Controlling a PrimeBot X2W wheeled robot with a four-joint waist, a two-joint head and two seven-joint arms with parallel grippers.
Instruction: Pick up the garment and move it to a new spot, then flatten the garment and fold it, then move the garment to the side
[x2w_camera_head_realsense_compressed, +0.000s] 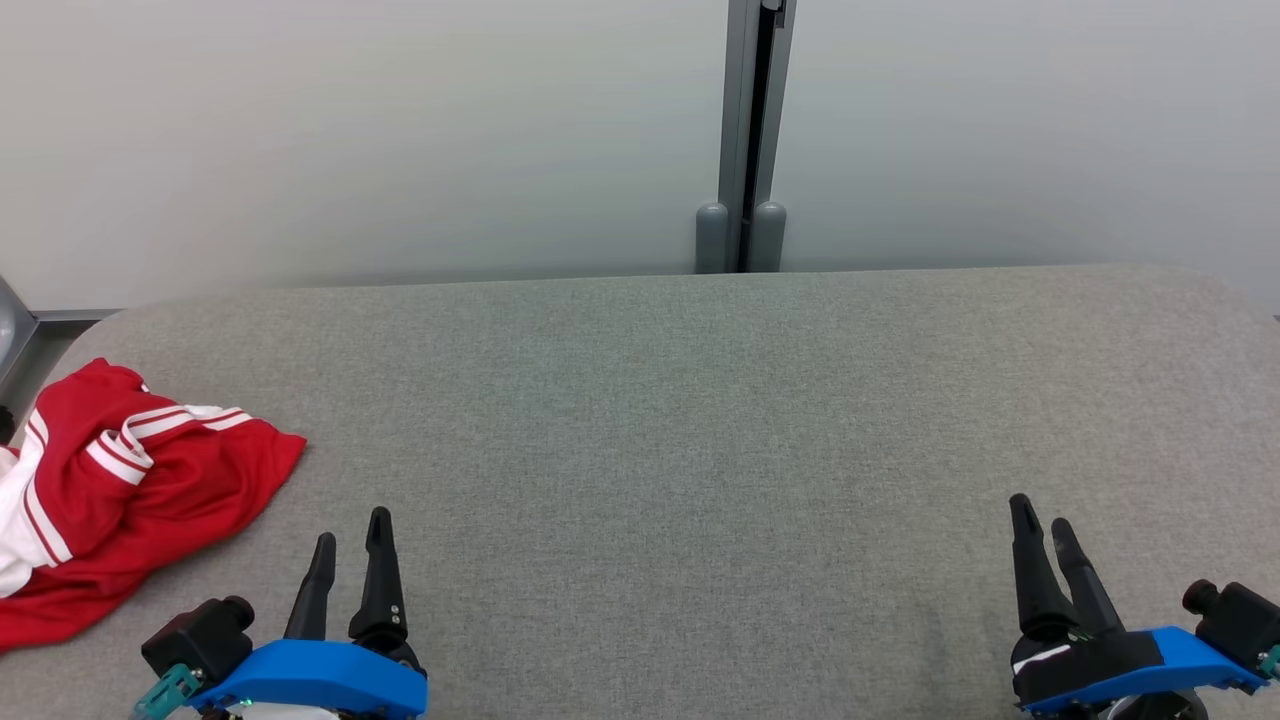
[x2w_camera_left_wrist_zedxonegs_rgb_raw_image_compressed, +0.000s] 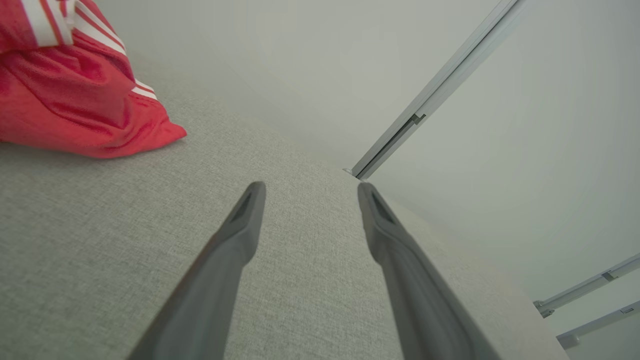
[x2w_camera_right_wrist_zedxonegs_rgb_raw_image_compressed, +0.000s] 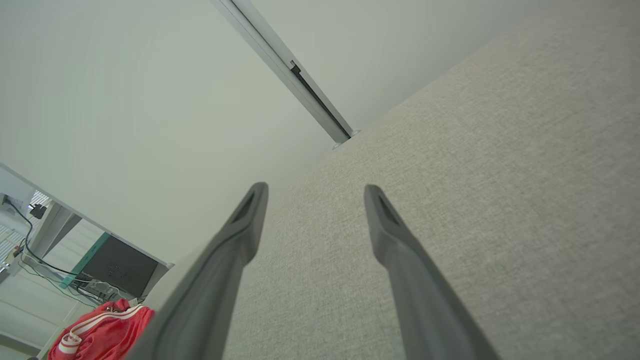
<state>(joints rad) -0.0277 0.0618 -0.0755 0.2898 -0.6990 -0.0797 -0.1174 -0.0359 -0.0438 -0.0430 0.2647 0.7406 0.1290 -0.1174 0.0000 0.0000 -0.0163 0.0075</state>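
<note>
Garment: the red garment (x2w_camera_head_realsense_compressed: 150, 490), marked with white stripes and a white panel, lay in a crumpled heap at the left end of the grey fabric surface (x2w_camera_head_realsense_compressed: 700, 420). Part of it ran off the left side of the head view (shirt or shorts, it could not be told).
Garment state: it was bunched and lapped over itself, not flattened, and no finger touched it.
Left gripper: the left gripper (x2w_camera_head_realsense_compressed: 352, 528) sat at the lower left of the head view with its fingers pointing away from the robot. They were spread apart and held nothing, and its own wrist view showed grey weave through the gap.
Left gripper to garment: they were near but apart, with the heap to the gripper's left and a little farther from the robot.
Right gripper: the right gripper (x2w_camera_head_realsense_compressed: 1039, 512) sat at the lower right, its fingers likewise parted and unloaded and leaning slightly leftward. It was well apart from the garment, which showed small in the bottom left corner of the right wrist view.
Contact with surface: neither gripper's fingers touched the fabric; both hung well above it.
Backdrop: a pale wall (x2w_camera_head_realsense_compressed: 400, 130) stood behind the far edge, and a grey metal post (x2w_camera_head_realsense_compressed: 750, 130) rose near the middle.
Beyond the garment: the right wrist view showed a dark panel (x2w_camera_right_wrist_zedxonegs_rgb_raw_image_compressed: 120, 265) and loose cables (x2w_camera_right_wrist_zedxonegs_rgb_raw_image_compressed: 30, 235).
</note>
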